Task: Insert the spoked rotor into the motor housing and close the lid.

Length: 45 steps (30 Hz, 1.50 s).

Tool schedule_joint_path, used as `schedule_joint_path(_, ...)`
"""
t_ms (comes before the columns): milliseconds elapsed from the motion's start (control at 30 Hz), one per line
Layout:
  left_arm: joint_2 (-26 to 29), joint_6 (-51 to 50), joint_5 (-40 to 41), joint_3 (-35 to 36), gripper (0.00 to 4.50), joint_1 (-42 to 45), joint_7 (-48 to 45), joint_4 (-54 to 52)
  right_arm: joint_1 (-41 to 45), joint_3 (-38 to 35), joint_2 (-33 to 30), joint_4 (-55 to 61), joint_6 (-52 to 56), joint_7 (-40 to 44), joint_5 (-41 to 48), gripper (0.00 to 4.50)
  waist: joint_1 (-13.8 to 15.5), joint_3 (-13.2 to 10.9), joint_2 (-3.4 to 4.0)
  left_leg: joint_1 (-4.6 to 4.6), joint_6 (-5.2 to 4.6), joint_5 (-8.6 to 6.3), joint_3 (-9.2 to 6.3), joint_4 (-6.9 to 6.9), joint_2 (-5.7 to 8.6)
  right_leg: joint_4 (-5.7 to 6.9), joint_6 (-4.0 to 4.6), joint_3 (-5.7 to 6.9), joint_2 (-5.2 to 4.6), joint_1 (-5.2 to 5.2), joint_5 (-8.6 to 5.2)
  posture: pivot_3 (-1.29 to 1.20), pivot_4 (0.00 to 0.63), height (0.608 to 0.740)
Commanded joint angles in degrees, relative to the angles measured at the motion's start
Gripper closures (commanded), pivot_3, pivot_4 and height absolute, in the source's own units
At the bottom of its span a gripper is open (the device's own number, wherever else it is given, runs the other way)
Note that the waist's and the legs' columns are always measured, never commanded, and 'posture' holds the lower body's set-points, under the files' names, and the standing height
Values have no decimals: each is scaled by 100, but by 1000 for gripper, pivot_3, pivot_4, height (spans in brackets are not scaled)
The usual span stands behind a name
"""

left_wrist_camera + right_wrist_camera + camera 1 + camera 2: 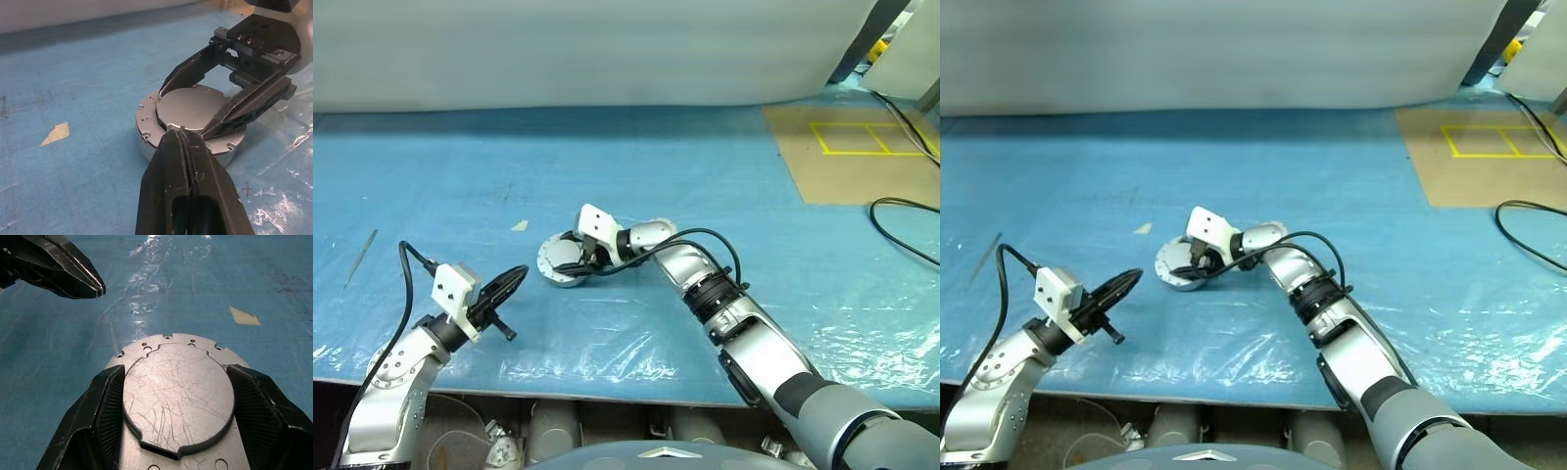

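Near the middle of the blue table (705,166), a round silver housing (548,260), shaped like a shallow metal puck. Around its top, a flat flange with small drilled holes and little notches. In the centre, a raised round plate (178,399), smooth grey metal covered with fine scratches, with square notches cut in its edge.

Right gripper (175,372) set wide around this plate, one black finger (105,406) against each side, holding the housing by it; inner pads with a fine grid texture.

Left gripper (517,275) closed, both black fingers pressed together into one pointed tip, just beside the housing rim and apart from it, holding nothing.

Over the table, thin clear film (862,323), wrinkled and shiny. Near the housing, a small tan scrap (520,225), roughly triangular, lying flat.
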<state>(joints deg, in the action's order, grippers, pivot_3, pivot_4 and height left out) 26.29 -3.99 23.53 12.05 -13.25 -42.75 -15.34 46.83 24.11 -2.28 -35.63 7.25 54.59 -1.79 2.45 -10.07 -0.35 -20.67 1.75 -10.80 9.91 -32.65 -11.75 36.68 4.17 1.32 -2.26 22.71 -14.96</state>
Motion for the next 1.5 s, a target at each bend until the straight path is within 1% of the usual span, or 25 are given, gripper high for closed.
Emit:
schedule_joint_path(33,0,158,-24,-34,4500,47,-29,-34,-74,192,-110,-369,-22,-217,-412,1557,0,-1,3,5,0,0,0,0,0,2,0,0,0,-4,0,0,150,740)
schedule_joint_path(233,-16,258,-48,-81,4500,113,-54,95,-119,269,-120,-422,293,-386,-502,1557,8,0,18,68,-2,-2,0,16,4,0,-2,-3,-4,-52,-4,0,150,740)
schedule_joint_path(300,-22,312,-64,-98,4500,134,-79,171,-145,203,-60,-353,447,-397,-384,1557,8,2,22,72,-2,-2,-1,24,7,0,-19,-5,-5,-53,-13,0,150,740)
schedule_joint_path(433,-33,380,-90,-137,4500,176,-125,265,-282,103,62,-49,778,-305,-156,1557,8,4,23,72,-2,-2,-1,34,6,0,-18,-5,-3,-49,-13,0,150,740)
schedule_joint_path(667,-33,394,-133,-203,4500,287,-119,320,-486,265,40,-57,515,-506,-423,1557,-10,8,24,65,-1,-1,4,36,6,-21,2,-8,-2,-47,-6,0,150,740)
schedule_joint_path(833,-7,371,-131,-233,4500,326,-106,301,-459,485,-175,-298,123,-611,-735,1557,-16,14,34,72,-1,-2,6,45,6,-19,3,-10,1,-45,-8,0,150,740)
schedule_joint_path(967,10,362,-134,-254,4500,393,-118,334,-364,477,-315,-494,-35,-595,-783,1557,-2,20,46,79,-1,-2,6,45,8,-16,-33,-10,-4,-50,-28,0,150,740)
schedule_joint_path(1033,8,367,-143,-277,4500,444,-130,362,-309,415,-328,-597,-68,-645,-743,1557,8,21,48,82,-2,-2,5,46,9,-15,-35,-10,-5,-53,-29,0,150,740)
schedule_joint_path(1200,-24,369,-208,-376,4500,608,-103,441,-224,-21,-126,-692,82,-793,-371,1557,34,22,52,79,-2,-2,5,47,10,-14,-36,-10,-7,-53,-30,0,150,740)
schedule_joint_path(1400,-70,359,-248,-488,4500,714,-68,439,-236,-76,-14,-752,-230,-1059,-423,1557,26,22,51,74,-2,-2,5,47,10,-14,-36,-10,-7,-50,-29,0,150,740)
schedule_joint_path(1467,-69,361,-246,-505,4500,724,-62,447,-224,-134,42,-747,-90,-1018,-321,1557,12,22,51,66,-2,-2,5,47,9,-14,-32,-10,-5,-41,-27,0,150,740)
schedule_joint_path(1500,-72,360,-251,-517,4500,726,-54,446,-223,-171,60,-742,-4,-994,-275,1557,6,22,51,60,-1,-2,5,47,9,-14,-10,-10,-5,-36,-16,0,150,740)
